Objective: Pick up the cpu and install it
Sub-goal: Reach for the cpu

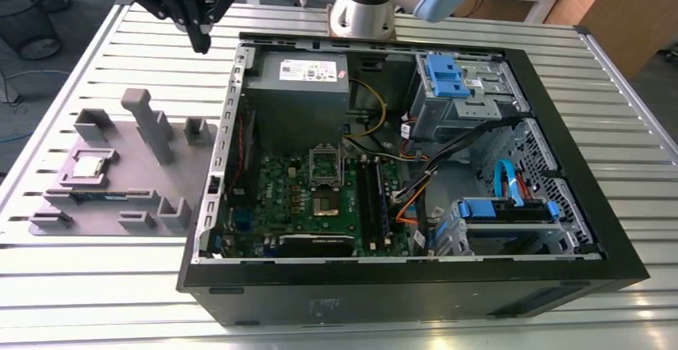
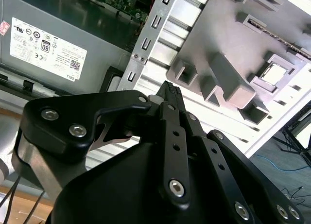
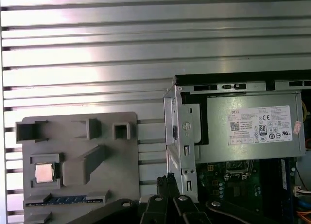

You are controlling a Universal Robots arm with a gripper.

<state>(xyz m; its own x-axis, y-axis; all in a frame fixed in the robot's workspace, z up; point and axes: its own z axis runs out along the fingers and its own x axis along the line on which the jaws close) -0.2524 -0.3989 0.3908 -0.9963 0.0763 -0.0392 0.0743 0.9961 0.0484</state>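
Note:
The cpu (image 1: 91, 166) is a small silver square lying in a recess of the grey holder (image 1: 127, 207) on the exterior view's left, outside the computer case. It also shows in the first wrist view, cpu (image 3: 44, 173), and in the second wrist view, cpu (image 2: 273, 74). My gripper (image 1: 199, 44) hangs high above the table near the case's far left corner, well away from the cpu. Its black fingers (image 2: 170, 93) are pressed together with nothing between them. The socket (image 1: 323, 163) sits on the green motherboard with its frame raised.
The open black case (image 1: 424, 278) takes up the middle and right of the slatted metal table (image 1: 106, 286). Inside it are a grey power supply (image 1: 297, 88), blue drive brackets (image 1: 450, 76) and cables. A memory stick (image 3: 65, 199) lies in the holder, which has tall posts (image 1: 148, 124).

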